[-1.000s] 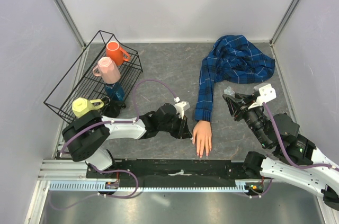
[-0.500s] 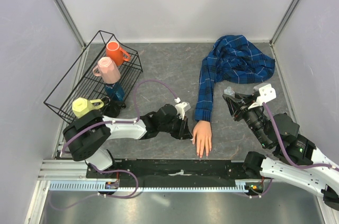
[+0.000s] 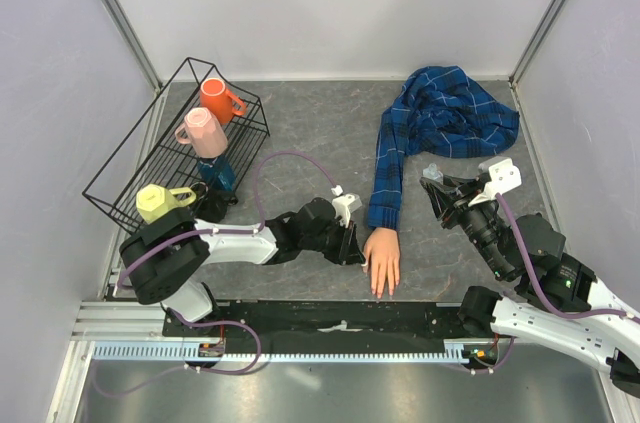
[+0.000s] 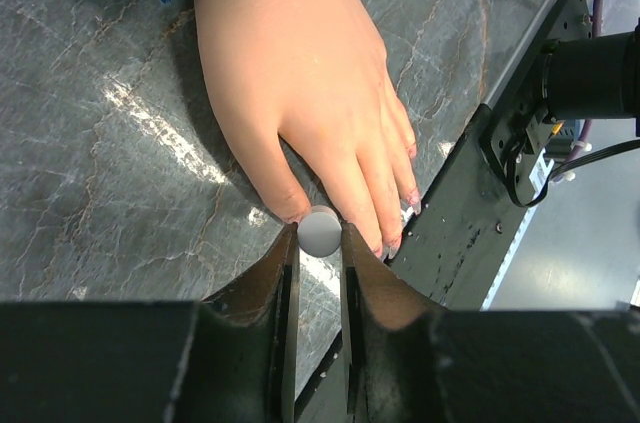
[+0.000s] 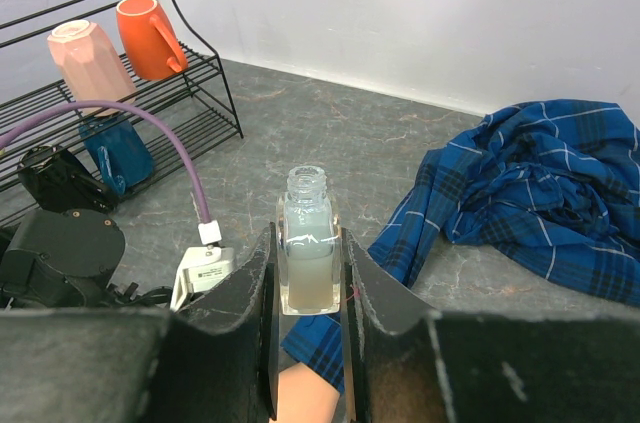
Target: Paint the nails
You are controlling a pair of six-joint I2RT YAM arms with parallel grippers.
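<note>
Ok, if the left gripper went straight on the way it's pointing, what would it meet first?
Likely the mannequin hand: the left gripper, shut on a small white cap, points at the gap between thumb tip and forefinger. Depth is hard to judge.

arms [image 3: 230, 241] 2; mannequin hand [image 3: 381, 258] 1; bottle [image 5: 307, 243] 1; rack [image 3: 163, 93] 1; coloured mugs [image 3: 215, 98] 4; shirt [image 3: 450, 113] 1

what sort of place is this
Probably a lab robot test cell: plain white panel walls on a metal frame, a left arm and right arm bolted to a rail, and a mannequin hand to practise on.
</note>
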